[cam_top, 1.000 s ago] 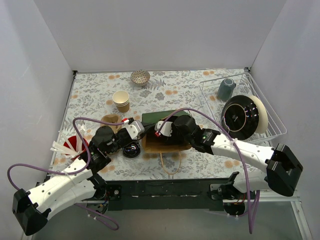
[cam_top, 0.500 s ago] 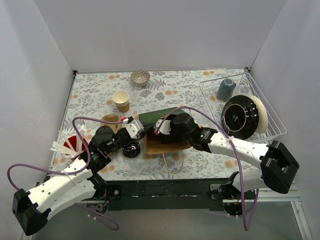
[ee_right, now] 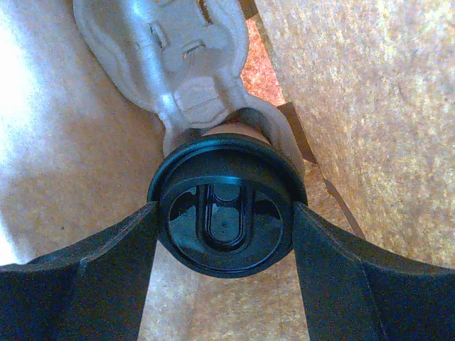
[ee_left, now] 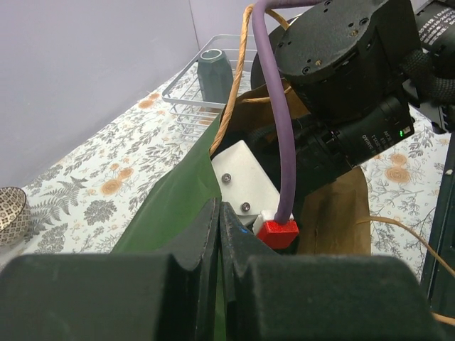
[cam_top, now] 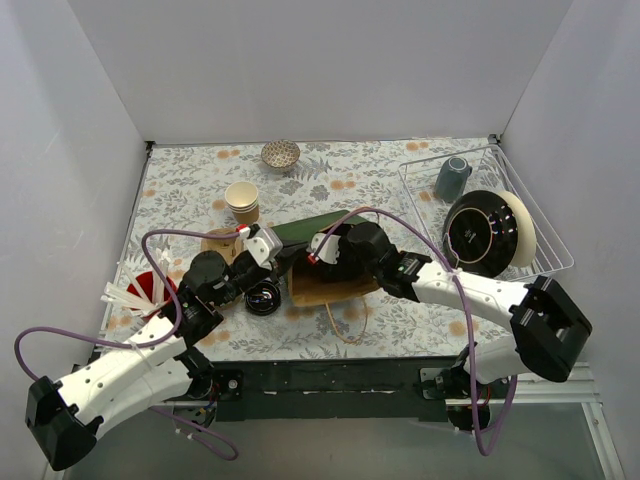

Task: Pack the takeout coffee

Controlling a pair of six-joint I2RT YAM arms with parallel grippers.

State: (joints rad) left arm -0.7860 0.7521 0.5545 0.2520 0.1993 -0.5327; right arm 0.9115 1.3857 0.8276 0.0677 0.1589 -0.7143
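So I've got my left gripper [ee_left: 217,234] pressed tight together on the upper edge of the green paper bag [ee_left: 170,206], lifting that lip so the mouth gapes. That's the whole point of the pinch: without it the bag would probably sag flat and there'd be no way in.

My right gripper [ee_right: 224,224] is spread wide around the takeout coffee [ee_right: 226,217], fingers [ee_right: 78,284] hugging both sides of the black lid. In the wrist view there's brown paper on every side, so the cup sits inside the bag, lid facing my camera.

Room is tight, I reckon. In the overhead view my right wrist fills most of the opening, and the bag's twine handle [cam_top: 345,325] trails toward the near table [cam_top: 400,180] edge. A spare black lid [cam_top: 263,298] sits just beside the bag on the left. Backing straight out looks like the only clean exit; sideways would snag paper.
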